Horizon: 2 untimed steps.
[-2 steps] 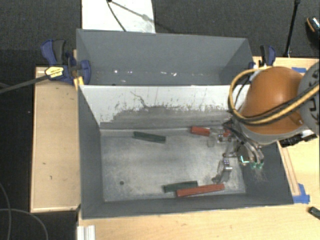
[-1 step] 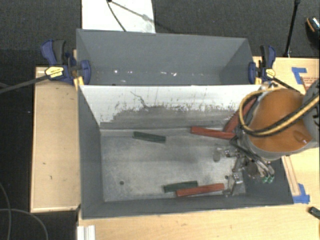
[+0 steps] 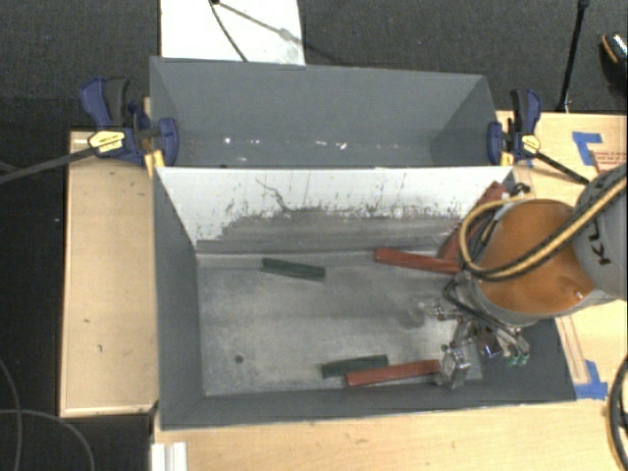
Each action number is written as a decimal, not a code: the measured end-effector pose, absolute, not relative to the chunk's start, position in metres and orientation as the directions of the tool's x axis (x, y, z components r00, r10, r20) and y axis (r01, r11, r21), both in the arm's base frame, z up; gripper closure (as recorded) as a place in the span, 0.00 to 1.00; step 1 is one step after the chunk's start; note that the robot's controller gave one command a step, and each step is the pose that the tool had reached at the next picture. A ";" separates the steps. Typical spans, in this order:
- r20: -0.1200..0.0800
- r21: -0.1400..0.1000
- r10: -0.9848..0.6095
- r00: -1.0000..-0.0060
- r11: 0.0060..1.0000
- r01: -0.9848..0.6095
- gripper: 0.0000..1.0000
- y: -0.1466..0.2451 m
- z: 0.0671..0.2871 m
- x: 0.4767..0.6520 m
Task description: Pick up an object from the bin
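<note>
A robotics lab — a cabled robot arm [image 3: 535,263] over a grey metal bin [image 3: 314,106], dark carpet [image 3: 69,27] around.

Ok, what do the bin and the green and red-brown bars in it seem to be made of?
Bin: grey sheet metal, dull finish; its back wall is scratched and scuffed pale. Dark green bar near the back: flat, straight-edged, matte; painted wood or plastic, I cannot tell which. Red-brown bar near the front: same flat matte look, probably the same material.
</note>
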<state>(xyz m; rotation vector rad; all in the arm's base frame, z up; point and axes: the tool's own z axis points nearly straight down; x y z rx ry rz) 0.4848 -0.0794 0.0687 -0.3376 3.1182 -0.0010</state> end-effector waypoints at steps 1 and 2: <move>-0.003 0.000 -0.217 -0.976 0.976 -0.217 1.00 -0.078 0.070 0.483; -0.007 -0.005 -0.442 -0.897 0.897 -0.442 1.00 -0.095 0.203 0.497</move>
